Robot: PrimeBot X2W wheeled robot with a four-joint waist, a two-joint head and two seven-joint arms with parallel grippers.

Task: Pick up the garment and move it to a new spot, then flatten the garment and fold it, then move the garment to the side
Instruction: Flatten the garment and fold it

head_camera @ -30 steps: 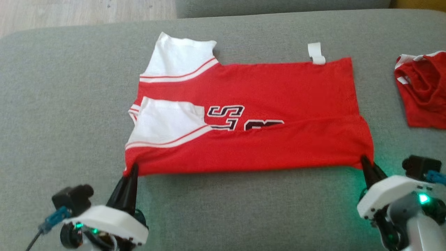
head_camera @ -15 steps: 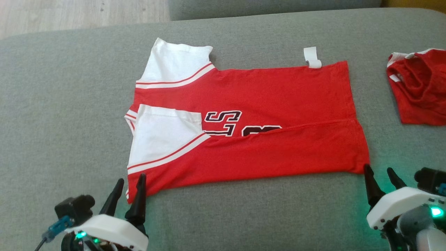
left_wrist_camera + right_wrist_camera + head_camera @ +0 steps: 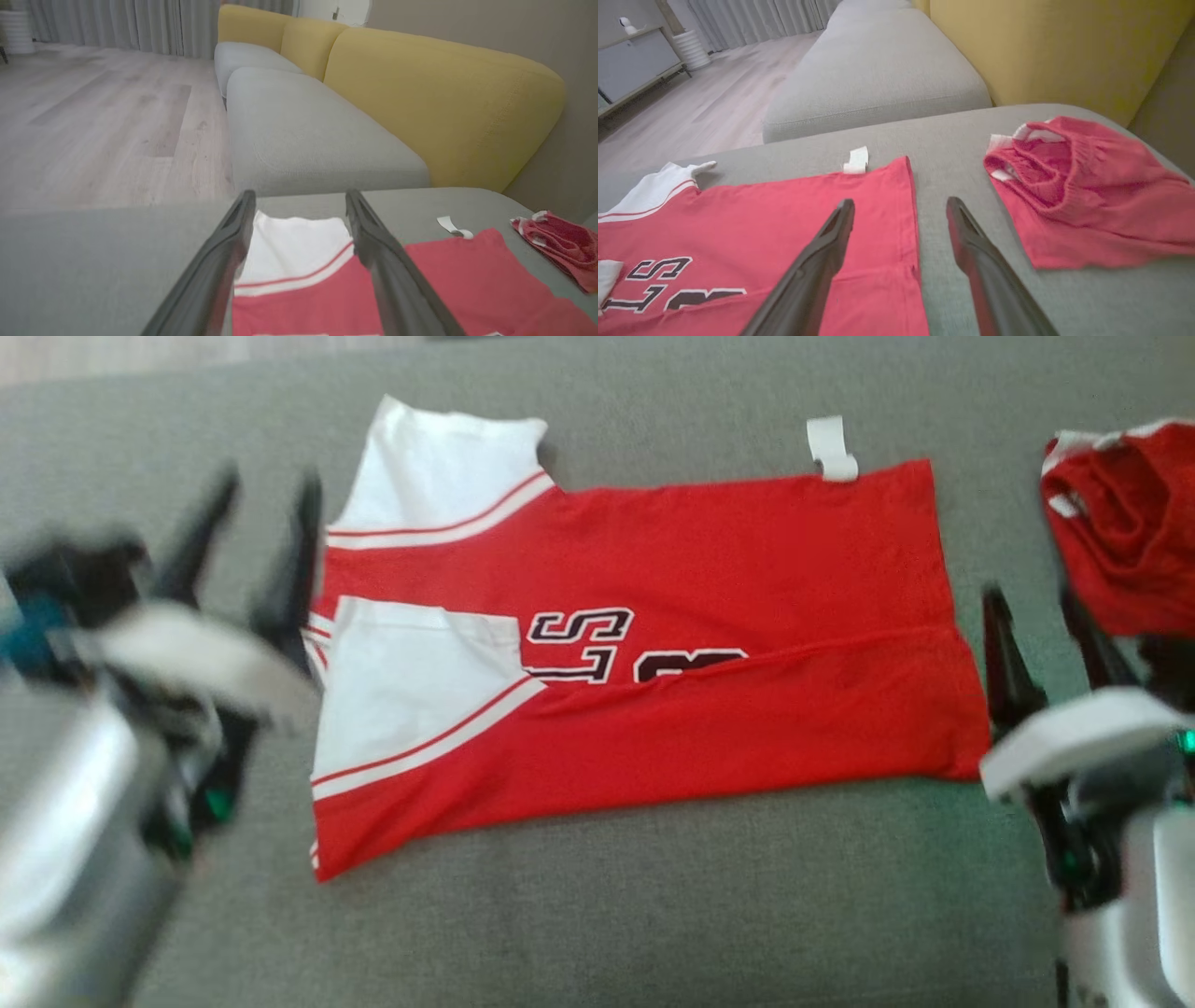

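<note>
Grey seat cushion (image 3: 597,933) carries everything before you, backed by a yellow backrest (image 3: 444,93) and flanked by pale wood floor (image 3: 93,116). At the cushion's middle you see the red jersey (image 3: 709,551) lying flat, its near long side folded up over the dark lettering and one white sleeve (image 3: 420,672) turned in over the body. A second red garment (image 3: 1120,541) sits crumpled at the cushion's right edge, apart from the jersey. Your left gripper (image 3: 271,481), blurred in the head view, hangs just beside the jersey's sleeve end toward the cushion's left edge, fingers spread and holding nothing. Your right gripper (image 3: 1032,595) stands between the jersey's hem and the second red garment, fingers likewise parted and empty. A small white tag (image 3: 831,448) pokes from the jersey's far hem corner.
</note>
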